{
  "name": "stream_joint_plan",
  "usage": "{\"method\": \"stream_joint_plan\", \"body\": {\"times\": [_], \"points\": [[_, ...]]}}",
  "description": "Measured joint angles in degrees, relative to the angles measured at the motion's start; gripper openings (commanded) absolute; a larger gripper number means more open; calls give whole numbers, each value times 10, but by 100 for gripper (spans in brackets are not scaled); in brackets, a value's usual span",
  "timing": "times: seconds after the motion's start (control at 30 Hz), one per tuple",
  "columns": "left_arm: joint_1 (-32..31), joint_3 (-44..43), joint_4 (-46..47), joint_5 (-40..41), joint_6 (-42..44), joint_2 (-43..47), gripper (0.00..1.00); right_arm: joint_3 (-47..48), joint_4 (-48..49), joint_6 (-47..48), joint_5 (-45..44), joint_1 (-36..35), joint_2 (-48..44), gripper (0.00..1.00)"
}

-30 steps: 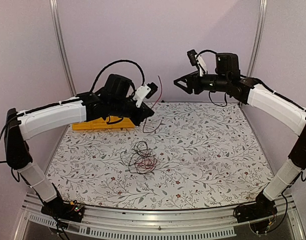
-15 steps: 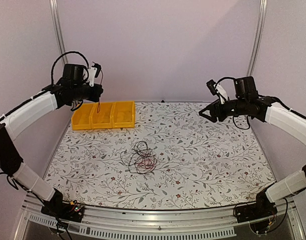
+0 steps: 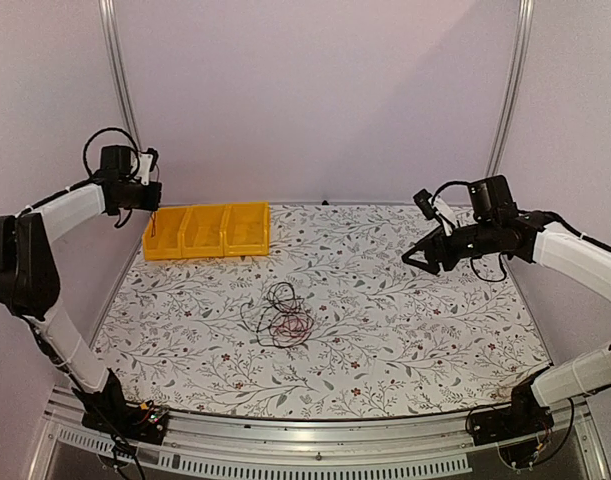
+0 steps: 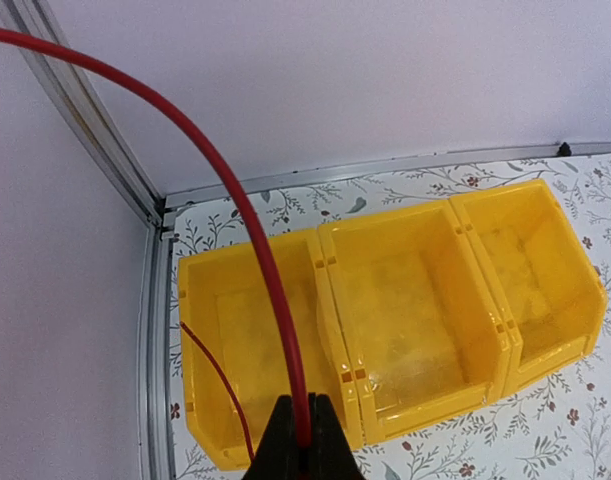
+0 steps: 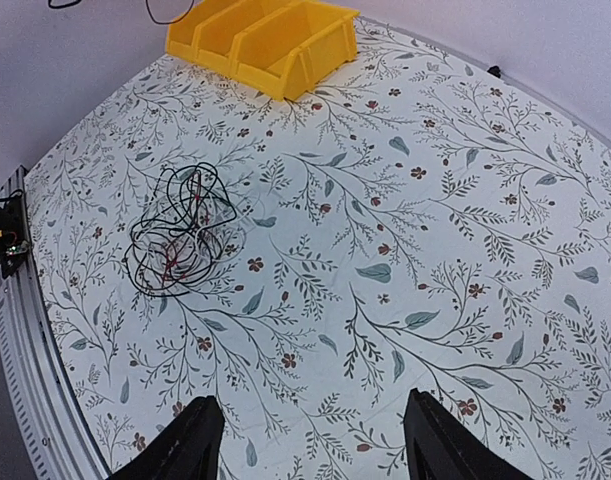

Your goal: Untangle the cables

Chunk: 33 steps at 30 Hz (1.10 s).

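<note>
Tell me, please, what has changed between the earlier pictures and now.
The left gripper, shut on the red cable, swung from mid-table to the far left, above the leftmost of the yellow bins. The right gripper, open, drew right and lower. The tangle of cables and the bins stayed put.

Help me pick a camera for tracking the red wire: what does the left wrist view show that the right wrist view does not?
Only the left wrist view: the red cable clamped in the shut left pincer, arching away up-left. Only the right wrist view: the tangled cables lying on the floral mat, with the open right pincer holding nothing. Both: the three yellow bins and that mat.
</note>
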State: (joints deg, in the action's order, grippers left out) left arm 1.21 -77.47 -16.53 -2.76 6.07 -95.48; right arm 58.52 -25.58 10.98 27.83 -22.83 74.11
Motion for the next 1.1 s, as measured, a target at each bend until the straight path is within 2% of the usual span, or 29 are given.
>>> {"method": "stream_joint_plan", "body": {"times": [0.13, 0.33, 0.5, 0.77, 1.1], "points": [[18, 0, 42, -59, 11, -40, 0, -14, -3, -7, 2, 0, -11, 66], [22, -4, 75, -104, 10, -123, 0, -16, -3, -8, 2, 0, -12, 67], [31, -16, 81, -114, 0, -174, 0, -16, -5, -3, -3, 0, -12, 67], [69, -83, 68, -121, -12, -243, 0, -16, -6, 5, -5, 0, -10, 68], [67, -62, 54, -134, -27, -259, 0, -15, -6, 7, -5, 0, 14, 68]]}}
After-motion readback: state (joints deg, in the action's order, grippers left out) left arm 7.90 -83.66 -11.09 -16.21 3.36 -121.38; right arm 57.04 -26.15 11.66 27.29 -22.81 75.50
